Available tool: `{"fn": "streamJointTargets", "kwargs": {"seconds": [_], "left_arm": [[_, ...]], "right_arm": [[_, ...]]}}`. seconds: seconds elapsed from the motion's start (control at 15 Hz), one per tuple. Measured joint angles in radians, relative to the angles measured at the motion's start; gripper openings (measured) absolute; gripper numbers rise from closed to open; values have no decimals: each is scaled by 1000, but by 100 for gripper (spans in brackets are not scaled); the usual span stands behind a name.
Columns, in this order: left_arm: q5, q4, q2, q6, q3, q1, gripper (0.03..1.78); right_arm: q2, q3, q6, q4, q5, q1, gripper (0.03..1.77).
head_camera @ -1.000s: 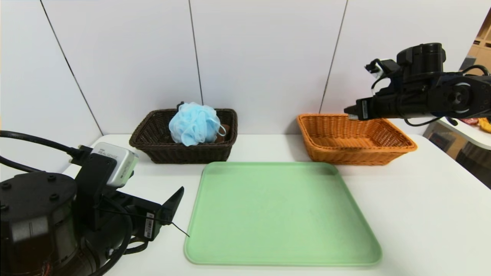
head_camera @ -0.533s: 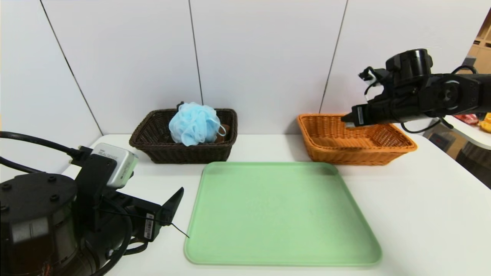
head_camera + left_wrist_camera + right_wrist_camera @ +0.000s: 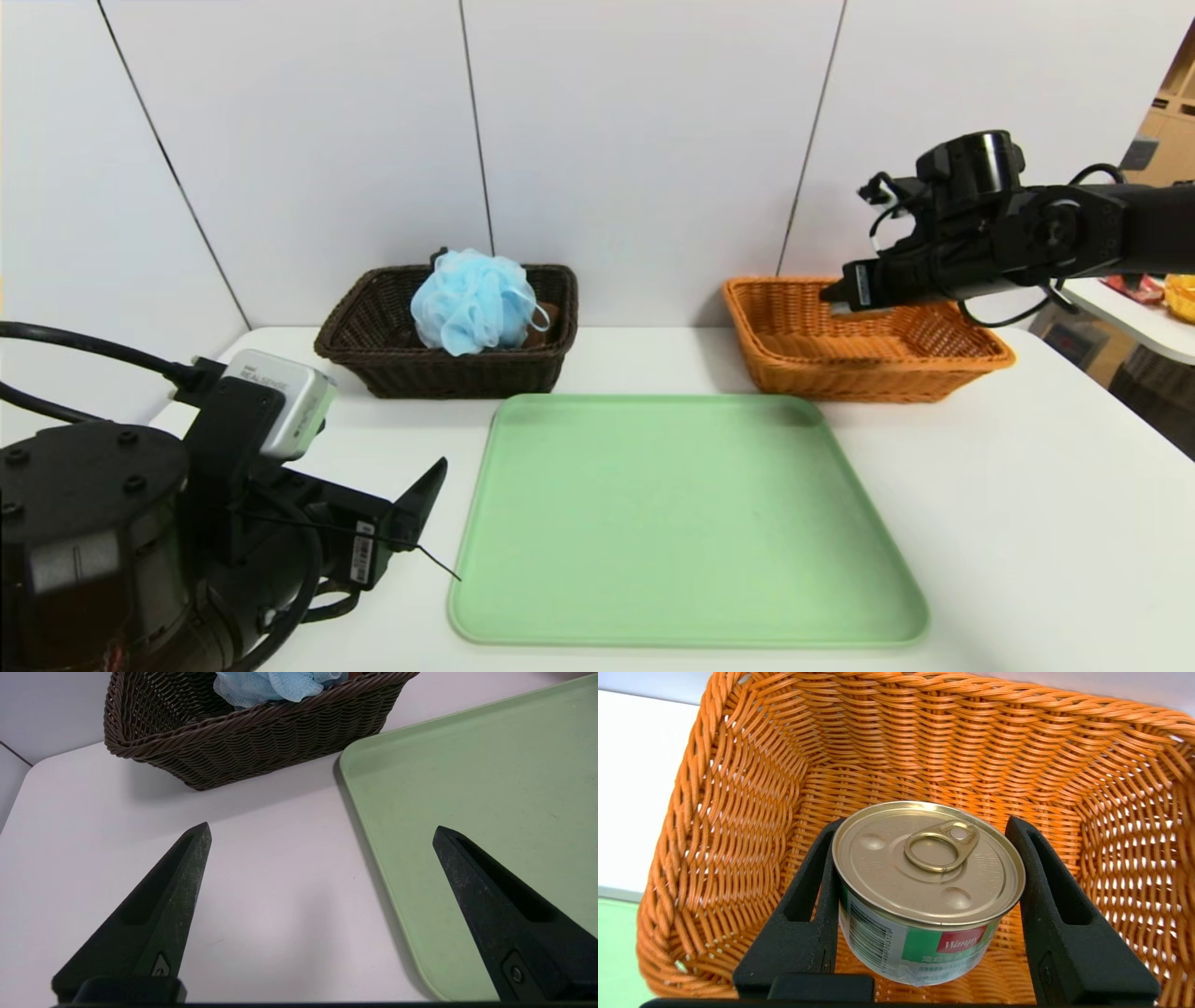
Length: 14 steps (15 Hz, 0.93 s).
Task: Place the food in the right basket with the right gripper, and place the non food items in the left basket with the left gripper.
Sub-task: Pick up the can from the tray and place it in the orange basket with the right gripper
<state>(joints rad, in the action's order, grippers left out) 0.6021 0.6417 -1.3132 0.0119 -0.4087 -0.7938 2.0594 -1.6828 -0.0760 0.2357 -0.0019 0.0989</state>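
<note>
The food, a small tin can [image 3: 924,868] with a gold pull-ring lid and green-white label, hangs inside the orange-tan right basket [image 3: 878,364] [image 3: 738,788], above its floor. My right gripper [image 3: 838,299] [image 3: 924,823] is shut on the can's sides. The dark brown left basket [image 3: 448,373] [image 3: 261,742] holds the light blue bath pouf [image 3: 476,299] [image 3: 275,683], with a bit of brown towel [image 3: 549,319] behind it. My left gripper [image 3: 420,509] [image 3: 321,829] rests open over the table's near left, holding nothing.
A light green tray [image 3: 681,523] [image 3: 467,765] lies bare in the middle of the white table [image 3: 1027,523], in front of both baskets. A white wall stands right behind the baskets. The left gripper's one finger hangs over the tray's edge.
My right gripper has come down and leftward with the can, from above the orange basket's rim into the basket. The left arm has not moved.
</note>
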Motion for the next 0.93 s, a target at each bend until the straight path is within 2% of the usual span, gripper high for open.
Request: {"fn": "streamJointTargets", "kwargs": {"seconds": [0.53, 0.93], "left_arm": [[-1, -1, -3, 0, 0, 0, 169], [-5, -1, -8, 1, 2, -1, 169]], "right_arm": [[149, -120, 0, 8, -11, 8, 105], [232, -158, -1, 6, -50, 8, 105]]}}
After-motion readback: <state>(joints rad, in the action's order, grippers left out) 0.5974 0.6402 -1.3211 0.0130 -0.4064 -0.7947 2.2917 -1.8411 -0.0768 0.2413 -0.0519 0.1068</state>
